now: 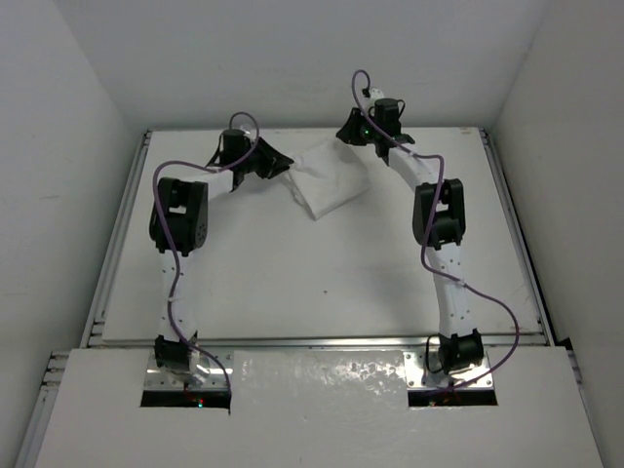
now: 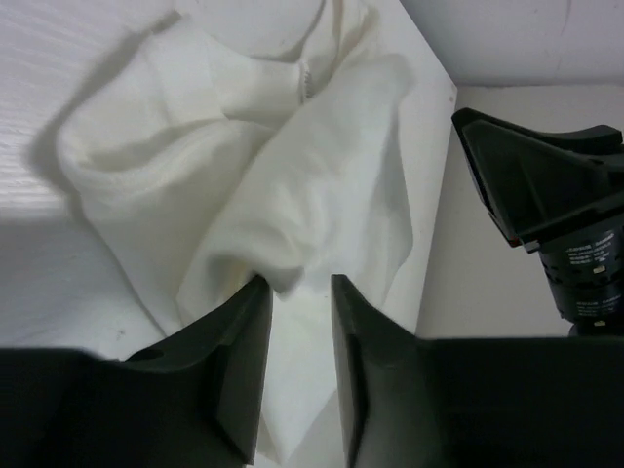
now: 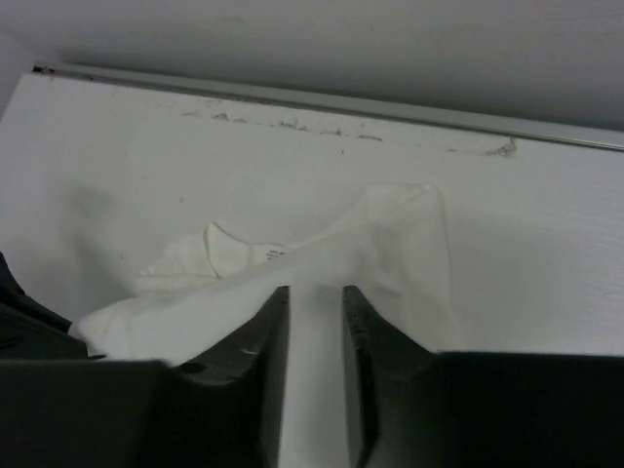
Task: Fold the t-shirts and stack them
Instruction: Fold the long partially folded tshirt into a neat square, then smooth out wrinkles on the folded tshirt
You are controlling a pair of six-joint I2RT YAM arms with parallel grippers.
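The white t-shirt lies bunched and partly folded at the far middle of the table. My left gripper is at its left edge and my right gripper is at its far right corner. In the left wrist view the jaws stand narrowly apart with a fold of the t-shirt at their tips. In the right wrist view the jaws are slightly open at a raised ridge of the t-shirt, whose neck label shows. The black chest mark is hidden.
The white tabletop has metal rails on its left and right sides. White walls stand behind and on both sides. The right arm's black wrist is close to the left gripper. The table's back rail runs just beyond the shirt.
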